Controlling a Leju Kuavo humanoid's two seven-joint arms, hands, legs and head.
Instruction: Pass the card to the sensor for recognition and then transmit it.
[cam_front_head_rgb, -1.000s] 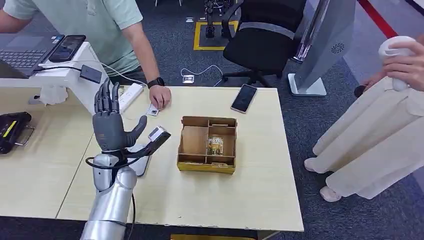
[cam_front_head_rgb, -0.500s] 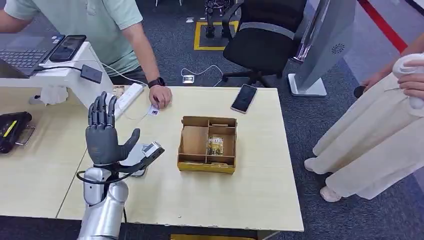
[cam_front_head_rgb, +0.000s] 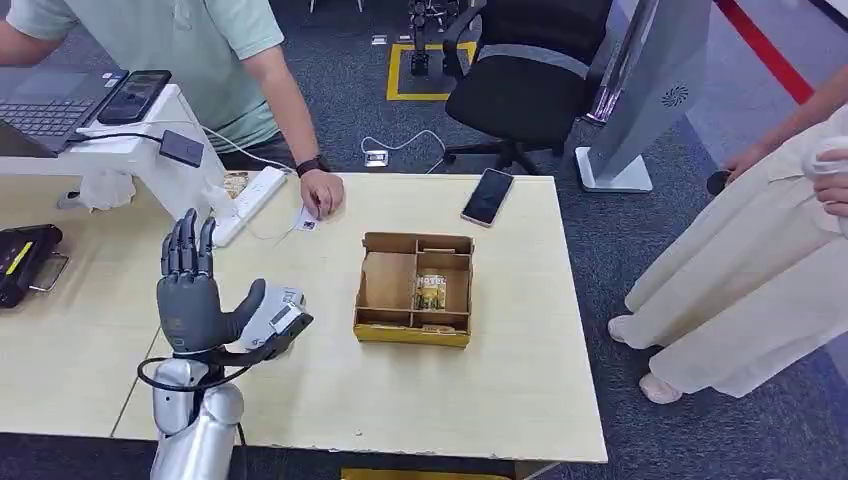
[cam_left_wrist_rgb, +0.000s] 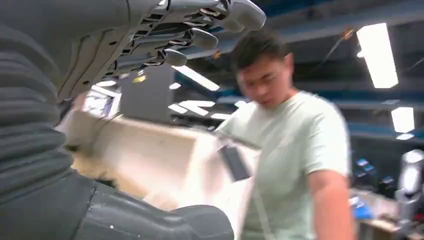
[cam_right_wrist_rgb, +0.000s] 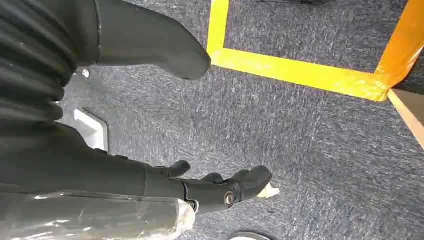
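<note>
Left robot hand (cam_front_head_rgb: 190, 305) raised over the surface (cam_front_head_rgb: 420, 385), fingers (cam_front_head_rgb: 185, 245) straight up and apart, thumb out, holding nothing. Beside the thumb, a sensor (cam_front_head_rgb: 272, 316) partly hidden by the wrist; its face is hard to read. Card (cam_front_head_rgb: 306, 221) lies flat under a person's hand (cam_front_head_rgb: 321, 192), half covered, long axis unclear. Right robot hand (cam_right_wrist_rgb: 220, 187) hangs above carpet, fingers open and extended, empty.

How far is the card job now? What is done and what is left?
Done: no step I can confirm. In hand: the left hand is raised over the table, fingers apart, no card visible in it; the right hand hangs above carpet. Left: a small card lies by a person's hand, so sensing and handover seem to remain.
</note>
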